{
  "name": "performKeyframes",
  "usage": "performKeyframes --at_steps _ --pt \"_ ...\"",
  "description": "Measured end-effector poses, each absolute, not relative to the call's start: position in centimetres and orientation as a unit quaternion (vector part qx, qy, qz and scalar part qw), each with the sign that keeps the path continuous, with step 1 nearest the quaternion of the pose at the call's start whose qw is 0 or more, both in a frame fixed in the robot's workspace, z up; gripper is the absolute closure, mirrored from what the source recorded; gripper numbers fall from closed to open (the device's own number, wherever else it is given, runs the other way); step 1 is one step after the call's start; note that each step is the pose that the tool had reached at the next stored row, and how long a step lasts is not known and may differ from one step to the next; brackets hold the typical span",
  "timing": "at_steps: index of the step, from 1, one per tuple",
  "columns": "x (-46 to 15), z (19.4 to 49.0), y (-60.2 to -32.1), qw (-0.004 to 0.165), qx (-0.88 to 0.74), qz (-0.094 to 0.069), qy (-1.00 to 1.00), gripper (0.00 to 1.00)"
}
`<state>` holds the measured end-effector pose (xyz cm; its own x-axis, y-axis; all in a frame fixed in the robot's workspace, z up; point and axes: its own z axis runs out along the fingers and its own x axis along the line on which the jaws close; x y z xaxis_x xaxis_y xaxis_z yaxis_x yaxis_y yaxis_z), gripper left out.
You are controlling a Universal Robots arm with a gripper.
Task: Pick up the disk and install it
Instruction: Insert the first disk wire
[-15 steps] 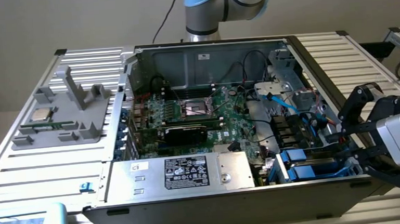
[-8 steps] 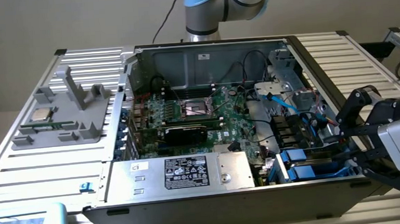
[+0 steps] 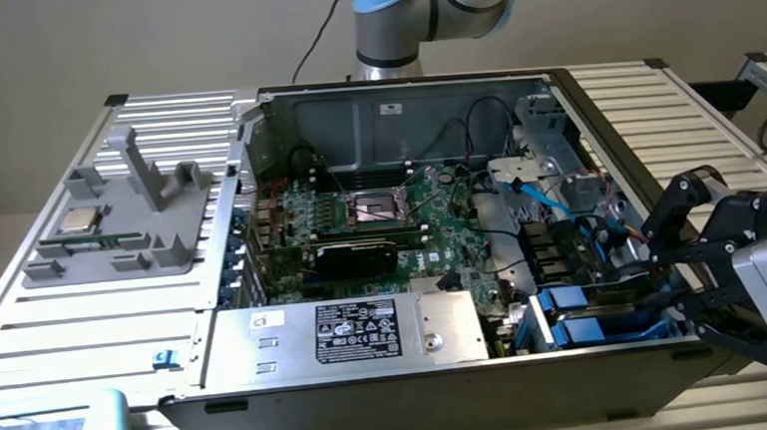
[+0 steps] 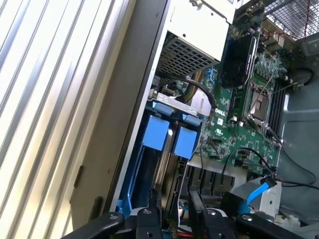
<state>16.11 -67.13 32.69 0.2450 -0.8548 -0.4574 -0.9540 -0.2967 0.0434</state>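
Gripper [image 4: 173, 206] fingers [image 4: 195, 204] are clamping the blue-framed disk [image 4: 162, 159] from both sides while it is sitting on edge in the drive bay [image 4: 128, 184] at the near corner of the computer case [image 3: 367, 388], on the exterior view's right, beside the power supply [image 3: 264, 337].

your exterior view sits high in front of the open computer case [image 3: 392, 120] and well back. it looks down at a slant, so the whole case, the ribbed worktop [image 3: 84, 333] around it and the foot of the arm [image 3: 392, 20] at the far side all fit in frame. your wrist view rides just behind the claw [image 4: 174, 201] and looks along it, close in, into the case corner with the blue drive bays [image 4: 155, 133]. both views share those bays, the green board [image 3: 459, 235], the silver box [image 3: 271, 337] and a strip of worktop beside the case wall. that corner lies low on the exterior view's right.
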Motion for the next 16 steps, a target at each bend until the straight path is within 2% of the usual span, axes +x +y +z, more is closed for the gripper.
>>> performKeyframes --at_steps 4,16 --pt "16.14 32.67 -67.13 0.128 -0.779 0.207 0.577 0.65" --pt "16.02 32.64 -67.18 0.133 -0.78 0.205 0.576 0.65"
